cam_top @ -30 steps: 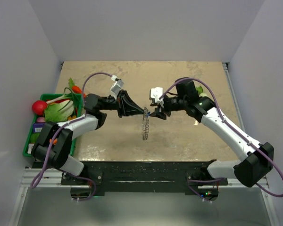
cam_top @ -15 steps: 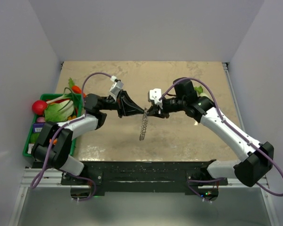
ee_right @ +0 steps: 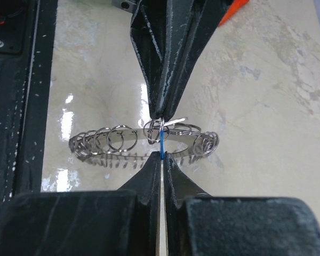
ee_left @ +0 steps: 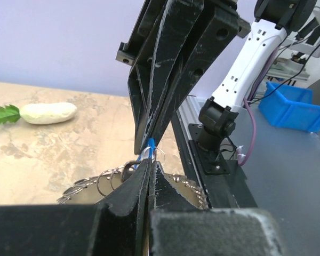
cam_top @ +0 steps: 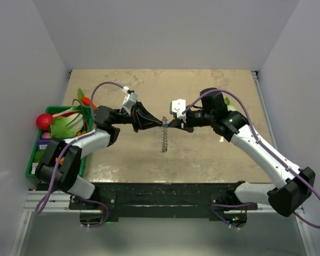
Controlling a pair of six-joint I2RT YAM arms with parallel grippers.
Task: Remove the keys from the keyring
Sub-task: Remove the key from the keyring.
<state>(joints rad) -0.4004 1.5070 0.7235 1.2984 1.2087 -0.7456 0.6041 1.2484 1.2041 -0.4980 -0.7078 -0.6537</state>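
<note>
**Key (ee_right: 161, 145) being pinched where the two tips are meeting**

Left gripper (cam_top: 161, 123) and right gripper (cam_top: 169, 124) are facing each other nose to nose over the middle of the table (cam_top: 213, 160), tips almost touching.

Right gripper's jaws are pressing together on the key. It's showing edge-on as a thin blue sliver running in btwn the pads.

Left gripper's jaws are squeezing tight too, nipping a small ring at the top of the keyring (ee_right: 122, 140), directly opposite the key.

Key is sitting in the short gap btwn the two sets of tips, touching that nipped ring.

Rest of the keyring is hanging below both tips as a slack coil of linked rings. Can't tell whether its low end is reaching the table.

Radish (ee_left: 48, 113) is lying on the table, well apart.
</note>
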